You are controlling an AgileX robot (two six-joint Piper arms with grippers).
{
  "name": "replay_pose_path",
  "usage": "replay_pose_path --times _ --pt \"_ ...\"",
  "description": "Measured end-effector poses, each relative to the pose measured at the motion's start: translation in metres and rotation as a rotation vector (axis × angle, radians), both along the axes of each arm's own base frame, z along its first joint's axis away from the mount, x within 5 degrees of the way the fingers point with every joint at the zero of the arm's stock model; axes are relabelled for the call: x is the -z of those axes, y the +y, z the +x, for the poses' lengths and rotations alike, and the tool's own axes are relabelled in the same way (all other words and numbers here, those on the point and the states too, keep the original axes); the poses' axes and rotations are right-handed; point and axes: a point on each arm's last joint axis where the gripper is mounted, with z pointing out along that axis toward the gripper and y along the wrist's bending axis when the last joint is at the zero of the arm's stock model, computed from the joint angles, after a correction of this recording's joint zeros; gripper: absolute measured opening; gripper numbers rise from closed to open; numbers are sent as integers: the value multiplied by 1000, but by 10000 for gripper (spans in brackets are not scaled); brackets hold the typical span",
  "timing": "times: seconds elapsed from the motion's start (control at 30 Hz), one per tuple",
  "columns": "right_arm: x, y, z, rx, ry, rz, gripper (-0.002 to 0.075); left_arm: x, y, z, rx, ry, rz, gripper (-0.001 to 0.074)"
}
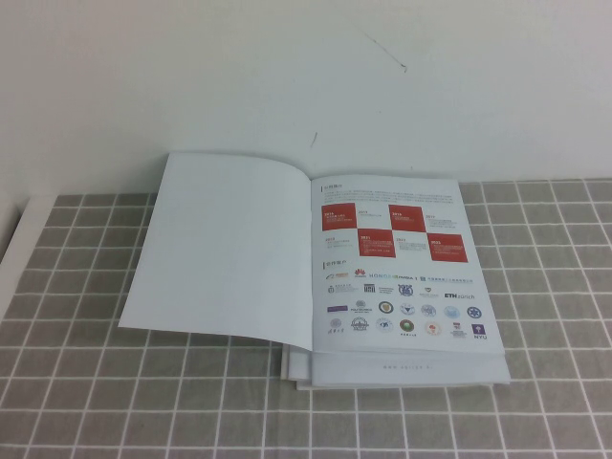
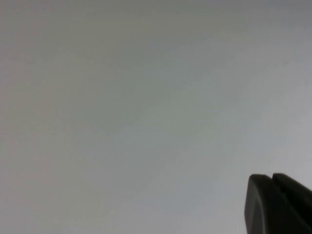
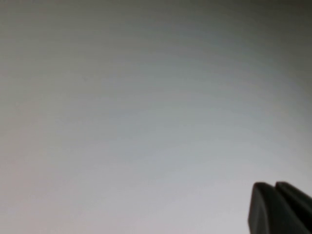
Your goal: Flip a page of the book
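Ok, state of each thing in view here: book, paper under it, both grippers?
book: lying open, blank left page, printed right page
white sheets: stacked flat beneath the book
left gripper: shut, holding nothing, off the table
right gripper: shut, holding nothing, off the table

Bench [image 1: 86, 382] covered in a grey cloth with a white grid of squares, set against a plain white wall. Directly on it, near the middle, a low stack of plain white sheets [image 1: 298, 371], edges peeking out under the open white softcover book [image 1: 316, 258].
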Motion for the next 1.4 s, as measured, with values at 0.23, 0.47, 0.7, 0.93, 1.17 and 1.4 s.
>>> replay_pose_path --times 0.23,0.47,0.7,0.93,1.17,1.4 --pt "-75 -9 -37 -46 -27 112 -3 -81 -7 -39 -32 -27 160 -4" --pt "-140 -8 -47 -146 211 171 -3 -133 -11 -17 -21 289 242 -4" --pt "-161 5 16 -165 688 104 -3 -140 -18 47 81 824 262 -4" --pt "-123 15 86 -155 1201 20 -3 -112 -26 100 204 1215 167 -4" --pt "-103 19 126 -111 1363 -109 -3 -103 -31 127 223 1276 160 -4" --pt "-89 30 157 -254 1466 -6 -3 -89 -39 158 291 1348 138 -4"
